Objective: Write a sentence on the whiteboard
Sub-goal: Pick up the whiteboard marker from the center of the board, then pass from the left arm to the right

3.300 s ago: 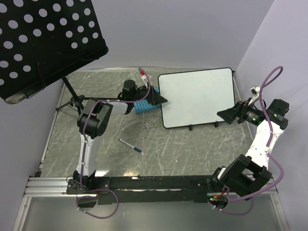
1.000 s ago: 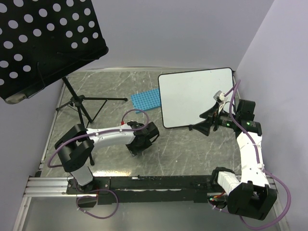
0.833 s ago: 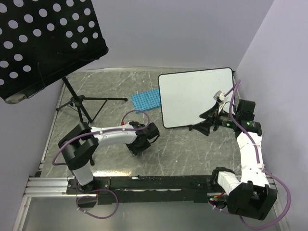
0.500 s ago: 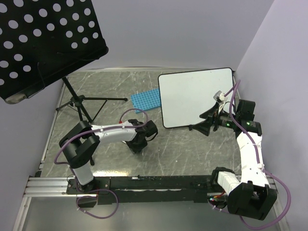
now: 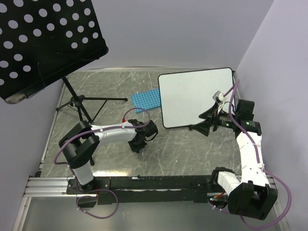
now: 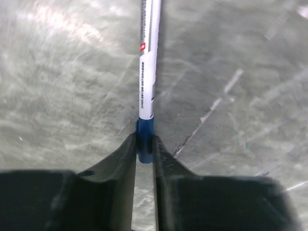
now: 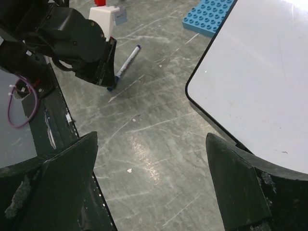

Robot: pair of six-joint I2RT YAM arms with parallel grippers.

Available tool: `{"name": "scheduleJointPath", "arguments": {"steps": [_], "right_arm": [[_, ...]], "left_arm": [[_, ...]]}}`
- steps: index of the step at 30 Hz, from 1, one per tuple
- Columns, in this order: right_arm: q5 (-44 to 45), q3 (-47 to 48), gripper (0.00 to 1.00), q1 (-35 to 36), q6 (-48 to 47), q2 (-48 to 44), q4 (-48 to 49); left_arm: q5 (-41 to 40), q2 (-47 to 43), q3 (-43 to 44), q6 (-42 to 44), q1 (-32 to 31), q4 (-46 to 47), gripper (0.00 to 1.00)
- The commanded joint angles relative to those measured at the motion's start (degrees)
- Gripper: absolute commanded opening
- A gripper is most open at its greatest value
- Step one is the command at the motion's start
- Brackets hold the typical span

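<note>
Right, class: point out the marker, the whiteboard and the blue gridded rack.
marker [image 6: 147,72], left wrist view, on its white barrel.
whiteboard [image 5: 195,96], top external view, on its bare white face.
blue gridded rack [image 5: 146,100], top external view, on its studded top.

A grey, marbled table [image 5: 183,149] with pale scratches. At its far right lies a blank whiteboard [image 5: 192,96], with a blue studded rack [image 5: 146,100] just beside its left edge. A white marker [image 6: 147,72] with a blue cap lies near the middle. A black music stand's tripod [image 5: 79,103] stands at the far left.
</note>
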Motion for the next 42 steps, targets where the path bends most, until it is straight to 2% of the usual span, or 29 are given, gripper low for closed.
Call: {"name": "scheduleJointPath", "arguments": {"steps": [1, 3, 7, 13, 17, 18, 21, 25, 27, 28, 30, 31, 35, 42], "right_arm": [[-2.84, 1.38, 1.00, 0.98, -1.59, 0.48, 0.31], [-3.19, 1.29, 1.00, 1.24, -1.33, 0.66, 0.39], [-3.46, 1.11, 1.00, 2.12, -1.24, 1.53, 0.39], [-3.98, -0.38, 1.00, 5.98, 1.38, 2.77, 3.11], [-4.33, -1.44, 1.00, 12.31, 3.85, 5.48, 6.10], [-4.60, -1.44, 1.00, 16.06, 4.55, 7.49, 7.15], [-5.04, -1.26, 1.00, 20.04, 8.94, 11.97, 11.62], [-0.21, -0.39, 1.00, 27.32, 21.67, 15.16, 19.96], [2.50, 0.14, 1.00, 28.83, 26.25, 15.42, 24.36], [3.04, 0.41, 1.00, 29.80, 32.36, 15.77, 28.74], [4.97, 2.33, 1.00, 30.51, 38.37, 18.30, 31.15], [6.98, 3.73, 1.00, 31.03, 40.92, 19.63, 30.46], [8.14, 11.48, 1.00, 34.01, 39.81, 25.78, 21.15], [8.84, 13.68, 1.00, 39.20, 39.28, 29.22, 19.03]], "left_arm": [[-5.29, -4.38, 0.32, 15.41, -2.62, 4.18, 0.10], [-4.86, -5.61, -1.00, 18.69, -3.15, 8.64, 0.01], [-2.57, -9.04, -6.53, 25.72, -3.15, 15.95, 0.01], [-3.45, -14.04, -11.54, 27.75, -3.59, 21.40, 0.01], [-3.98, -19.32, -15.50, 30.30, -4.38, 27.21, 0.01], [-4.76, -20.46, -16.21, 30.91, -4.82, 28.09, 0.01], [-6.96, -25.21, -18.49, 33.99, -6.14, 32.30, 0.01], [-8.37, -32.67, -22.00, 42.68, -9.04, 39.86, 0.01], [-8.29, -34.35, -23.32, 46.36, -10.01, 43.64, 0.01], [-7.50, -35.66, -23.77, 47.61, -10.27, 44.96, 0.01], [-6.53, -36.73, -24.91, 51.55, -10.80, 48.20, 0.01], [-5.14, -37.78, -25.26, 52.79, -10.97, 48.48, 0.01], [-2.14, -38.58, -25.71, 56.93, -11.06, 52.18, 0.01], [2.25, -36.03, -24.56, 60.36, -11.06, 54.11, 0.01]]}}
